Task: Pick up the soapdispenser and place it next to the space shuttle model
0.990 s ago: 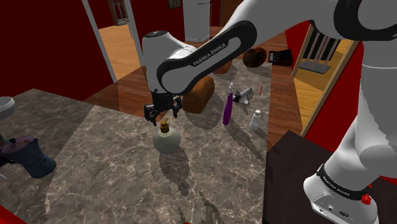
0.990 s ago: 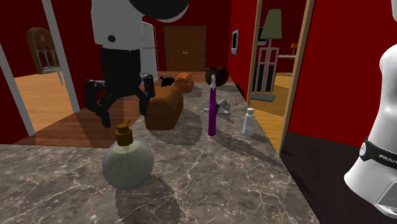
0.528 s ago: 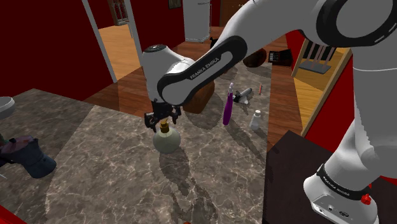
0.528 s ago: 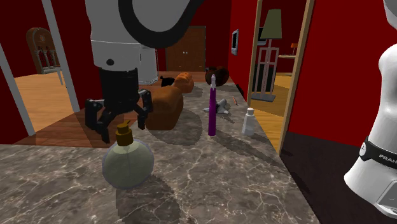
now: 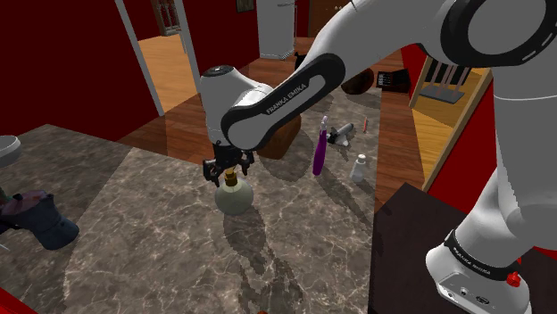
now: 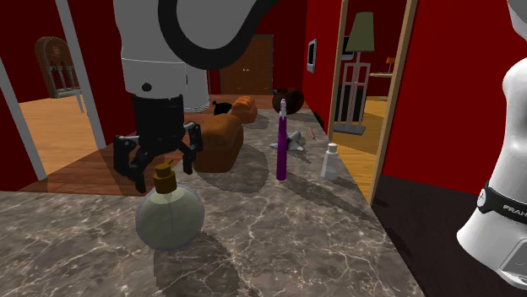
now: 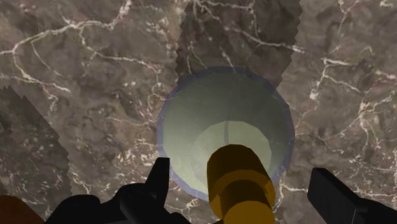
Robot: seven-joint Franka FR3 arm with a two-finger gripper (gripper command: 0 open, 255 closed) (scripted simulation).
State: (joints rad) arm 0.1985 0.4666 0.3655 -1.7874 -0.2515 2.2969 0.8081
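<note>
The gripper (image 5: 228,170) hangs over the round soap dispenser (image 5: 234,197), upright on the table (image 5: 161,250) left of the shoulder view's centre, fingers (image 7: 159,184) released and straddling its gold cap (image 7: 240,181) untouched, evidently centred for a neck grasp.

- Soap dispenser (image 7: 191,127): pale grey-green, see-through round body; amber-gold pump cap.
- Desk (image 5: 161,241): dark grey-brown marble pattern with thin white veins.
- Claw (image 6: 162,169): plain black.
- Arm (image 5: 375,36): white, with dark joints.
- Tall slim bottle (image 5: 319,150): purple.
- Small bottle (image 5: 359,167): white.
- Loaf-shaped object (image 6: 221,142): brown.
- Walls (image 5: 62,62): deep red.
- Floor (image 5: 170,67): orange-brown wood.
</note>
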